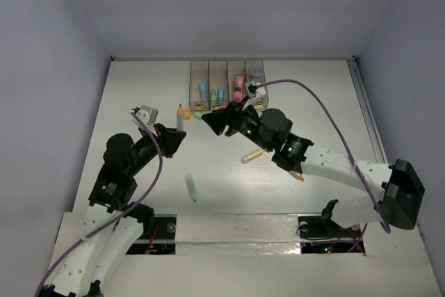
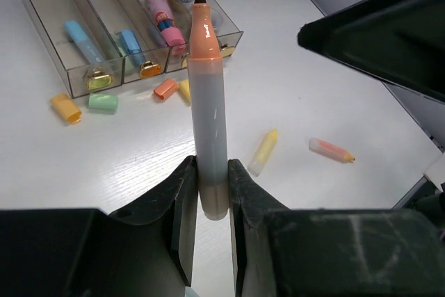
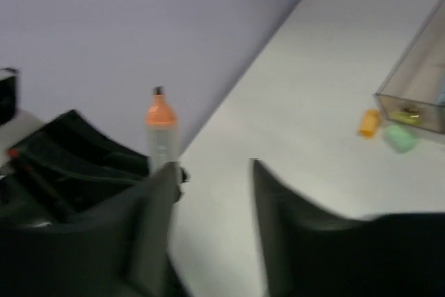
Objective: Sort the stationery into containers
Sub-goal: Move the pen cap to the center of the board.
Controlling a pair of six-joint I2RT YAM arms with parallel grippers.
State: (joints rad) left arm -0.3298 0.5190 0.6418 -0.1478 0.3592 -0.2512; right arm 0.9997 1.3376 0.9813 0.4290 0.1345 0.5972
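My left gripper [image 1: 175, 135] is shut on the lower end of a grey marker with an orange tip [image 1: 180, 117] and holds it upright above the table; the left wrist view shows the marker [image 2: 208, 95] clamped between the jaws [image 2: 213, 186]. My right gripper [image 1: 211, 120] is open and empty, pointing left, just right of that marker. In the right wrist view the marker [image 3: 160, 130] stands beside the left finger of the open gripper [image 3: 212, 168]. The four clear bins [image 1: 199, 69] stand at the back, holding blue, green and pink markers.
Loose on the table: a yellow marker [image 1: 252, 156], a clear orange stick [image 1: 297, 175], a green marker [image 1: 190, 187]. Orange [image 2: 65, 108], green [image 2: 102, 101], orange [image 2: 165, 88] and yellow [image 2: 184, 90] caps lie in front of the bins [image 2: 42, 5].
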